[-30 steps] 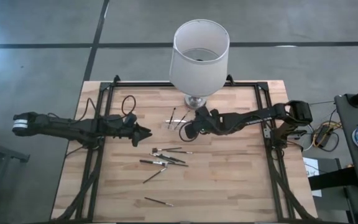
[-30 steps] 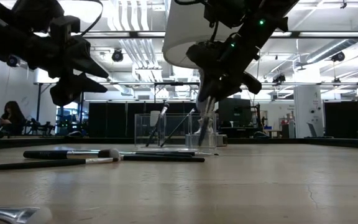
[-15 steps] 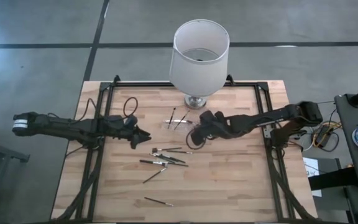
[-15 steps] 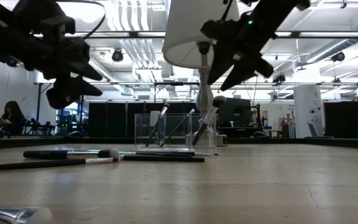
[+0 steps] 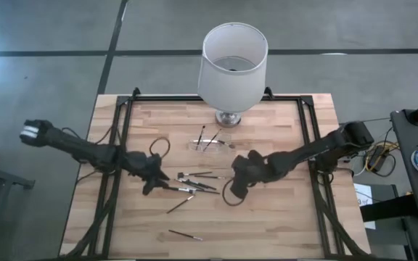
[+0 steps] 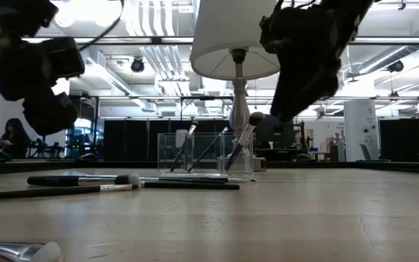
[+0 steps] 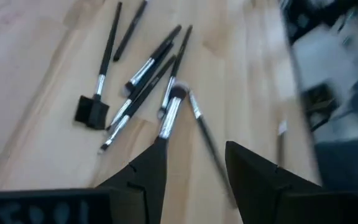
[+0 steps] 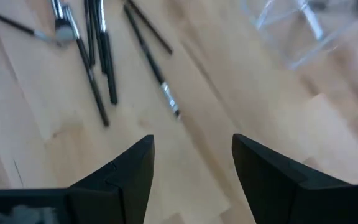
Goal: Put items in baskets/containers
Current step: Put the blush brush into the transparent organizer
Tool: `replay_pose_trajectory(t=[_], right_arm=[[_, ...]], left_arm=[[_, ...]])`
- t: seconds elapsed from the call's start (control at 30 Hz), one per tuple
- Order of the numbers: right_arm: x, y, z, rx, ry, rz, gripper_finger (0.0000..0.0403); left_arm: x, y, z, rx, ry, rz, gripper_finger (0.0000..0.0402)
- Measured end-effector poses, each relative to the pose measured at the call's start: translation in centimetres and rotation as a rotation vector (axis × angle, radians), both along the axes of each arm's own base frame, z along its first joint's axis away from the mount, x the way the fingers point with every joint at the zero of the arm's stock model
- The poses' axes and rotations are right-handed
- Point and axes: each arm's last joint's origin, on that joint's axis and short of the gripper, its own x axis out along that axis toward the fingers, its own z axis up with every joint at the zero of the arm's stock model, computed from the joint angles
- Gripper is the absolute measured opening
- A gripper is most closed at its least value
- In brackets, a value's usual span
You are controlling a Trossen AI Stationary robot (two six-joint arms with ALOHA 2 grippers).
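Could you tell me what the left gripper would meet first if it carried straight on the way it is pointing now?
Probably the pile of brushes: the open left gripper points straight at it, though depth is unclear.

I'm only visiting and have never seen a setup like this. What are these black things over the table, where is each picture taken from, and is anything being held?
They are two robot arms working at a wooden table. One picture looks straight down, one looks level across the tabletop, and two come from cameras on the arms' wrists. The left end effector hangs at the edge of a loose pile of thin makeup brushes; the right end effector hovers just beyond the pile's other side. Both are open and hold nothing. Behind them a small clear holder already has three brushes leaning in it, beside a white lamp. One brush lies apart near the front edge.
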Motion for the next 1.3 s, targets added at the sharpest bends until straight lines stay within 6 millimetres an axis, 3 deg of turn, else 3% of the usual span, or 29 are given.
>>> replay_pose_trajectory(t=[0.13,0.27,0.4,0.57,0.93,1.17,1.3], right_arm=[[0.3,1.2,-1.2,0.037,0.025,-0.028,0.0209],[1.2,2.6,-1.2,0.066,0.015,-0.013,0.0209],[2.6,3.8,-0.6,0.066,0.002,0.045,0.0210],[4.6,3.9,-0.7,0.017,0.023,0.091,0.0210],[9.0,2.8,-2.9,-0.064,0.062,0.168,0.0210],[12.2,2.4,-3.9,-0.123,0.055,0.295,0.0202],[12.8,1.9,-3.8,-0.159,0.044,0.386,0.0189]], left_arm=[[0.2,-1.2,-0.8,0.188,0.003,-0.059,0.0155],[1.2,-2.1,-1.2,0.332,0.048,-0.182,0.0155],[1.9,-2.5,-2.2,0.454,0.228,-0.285,0.0155],[2.8,-2.8,-2.8,0.471,0.377,-0.282,0.0155],[3.6,-3.1,-3.4,0.458,0.420,-0.244,0.0152],[4.2,-3.2,-4.8,0.446,0.457,-0.214,0.0098],[4.5,-3.3,-5.4,0.439,0.472,-0.189,0.0059]])
